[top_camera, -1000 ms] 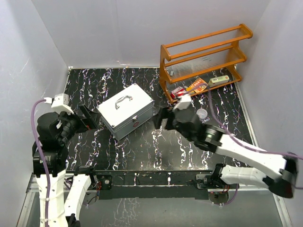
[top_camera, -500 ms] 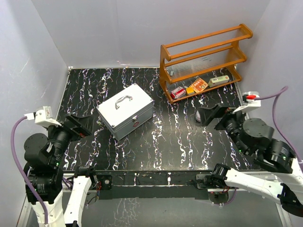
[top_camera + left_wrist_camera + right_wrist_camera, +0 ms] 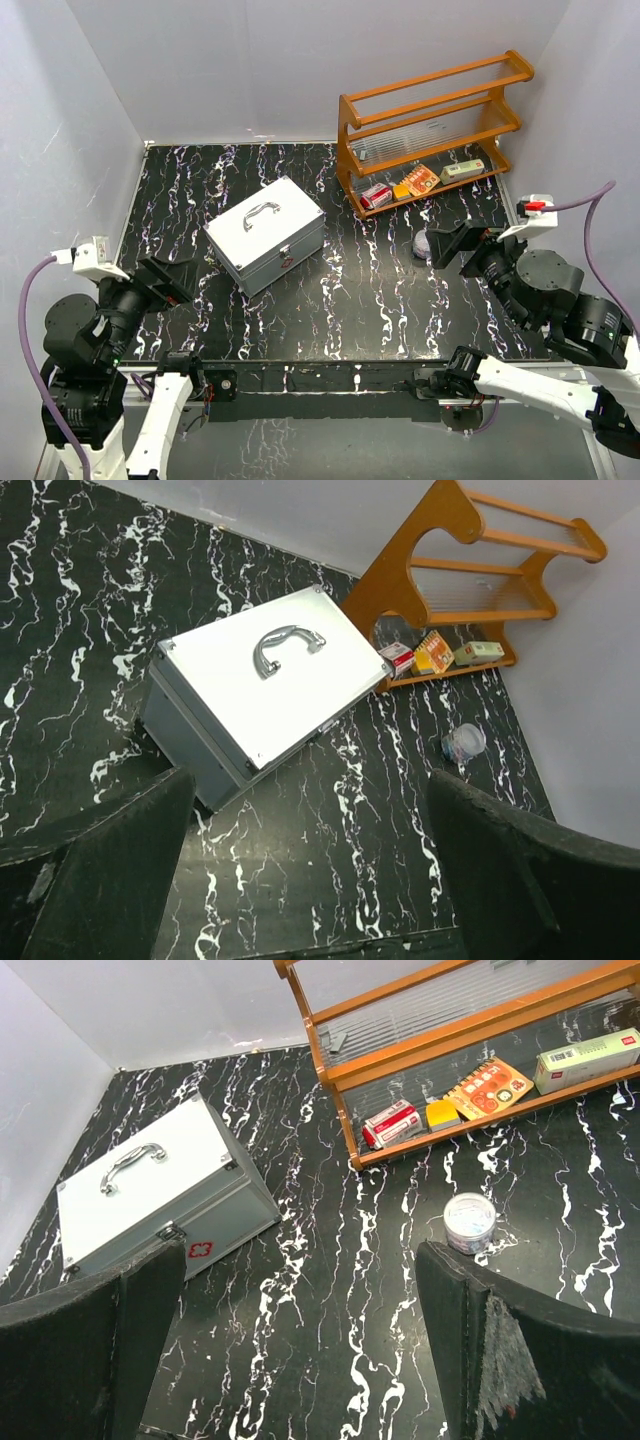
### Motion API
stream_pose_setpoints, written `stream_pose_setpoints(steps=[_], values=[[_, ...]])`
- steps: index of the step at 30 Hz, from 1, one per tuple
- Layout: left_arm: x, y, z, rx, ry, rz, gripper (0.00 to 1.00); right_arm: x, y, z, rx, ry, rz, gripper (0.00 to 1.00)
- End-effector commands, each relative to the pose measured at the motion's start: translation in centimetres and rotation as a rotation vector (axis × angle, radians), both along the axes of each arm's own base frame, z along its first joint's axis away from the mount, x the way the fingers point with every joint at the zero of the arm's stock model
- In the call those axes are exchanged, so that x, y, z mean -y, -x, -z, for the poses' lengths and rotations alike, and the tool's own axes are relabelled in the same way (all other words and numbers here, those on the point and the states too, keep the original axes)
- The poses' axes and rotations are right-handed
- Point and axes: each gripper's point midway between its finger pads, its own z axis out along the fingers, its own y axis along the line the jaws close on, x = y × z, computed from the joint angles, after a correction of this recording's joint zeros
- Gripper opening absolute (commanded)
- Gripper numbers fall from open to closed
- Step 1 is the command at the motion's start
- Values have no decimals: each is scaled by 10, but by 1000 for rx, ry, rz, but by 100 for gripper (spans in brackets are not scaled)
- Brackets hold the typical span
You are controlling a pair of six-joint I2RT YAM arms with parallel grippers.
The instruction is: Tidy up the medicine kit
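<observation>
1. The medicine kit (image 3: 266, 234) sits left of centre on the black marbled worktop (image 3: 340, 300). It is turned at an angle, with the lid shut and nothing touching it.
2. The wooden rack (image 3: 430, 130) stands at the far right. Its lowest shelf carries a red box (image 3: 376, 194), an orange packet (image 3: 420, 180) and a pale green box (image 3: 462, 171). A small clear jar (image 3: 469, 1222) stands on the worktop in front of the rack.
3. The left pincer (image 3: 168, 280) has its fingers wide apart and holds nothing. It hangs near the left edge, well apart from the kit.
4. The right pincer (image 3: 458, 243) is likewise spread and empty. It hangs just beside the jar.
5. Handling, as a judgement:
   - The metal shell is rigid and will not give under a squeeze.
   - It is probably heavy for one arm.
   - The smooth flat panels are likely to slip and look too broad to span.
6. Holds, as a judgement:
   - The arched top handle (image 3: 261, 212) is the best purchase for lifting.
   - The front latch (image 3: 170, 1232), beside the red cross emblem (image 3: 200, 1250), must be released before the lid comes up.
   - The other arm should steady the body meanwhile.
7. Change over the last second:
   - Both pincers were then close in on the kit, one at either side.
   - Both have now drawn back to their own sides.
   - The kit has not shifted.
</observation>
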Motion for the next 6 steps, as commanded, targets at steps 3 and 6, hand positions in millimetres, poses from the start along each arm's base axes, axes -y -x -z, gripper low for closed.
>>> stream_pose_setpoints(steps=[3, 6], values=[[-3, 9, 4, 2, -37, -2, 99, 1, -4, -10, 16, -17, 29, 98], [-4, 9, 2, 11, -41, -6, 99, -1, -5, -12, 18, -15, 24, 98]])
